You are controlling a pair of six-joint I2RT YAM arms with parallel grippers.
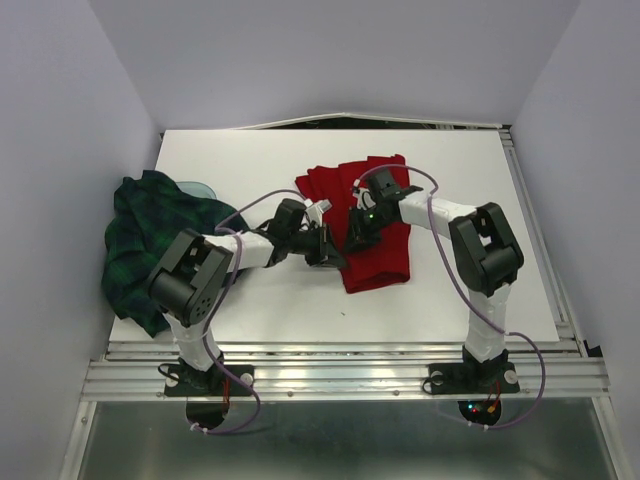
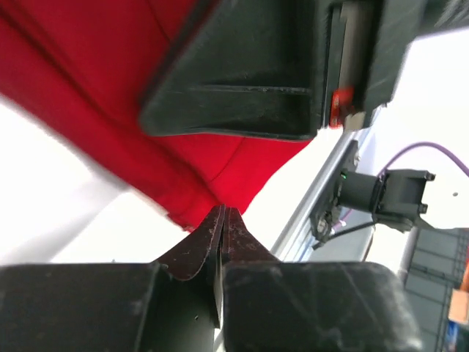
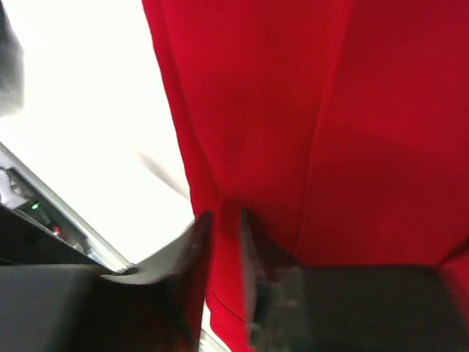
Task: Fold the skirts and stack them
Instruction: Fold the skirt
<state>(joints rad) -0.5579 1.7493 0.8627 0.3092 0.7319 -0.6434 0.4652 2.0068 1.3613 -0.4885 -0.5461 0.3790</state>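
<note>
The red skirt lies partly folded in the middle of the white table. My left gripper is at its left edge. In the left wrist view its jaws are pressed together and pinch a corner of the red cloth. My right gripper is on the skirt just right of the left one. Its jaws stand narrowly apart with a fold of the red skirt between them. The plaid skirt lies crumpled at the table's left edge, untouched.
The right arm's black gripper body hangs close above the left gripper. The metal rail runs along the table's near edge. Grey walls close in the back and both sides.
</note>
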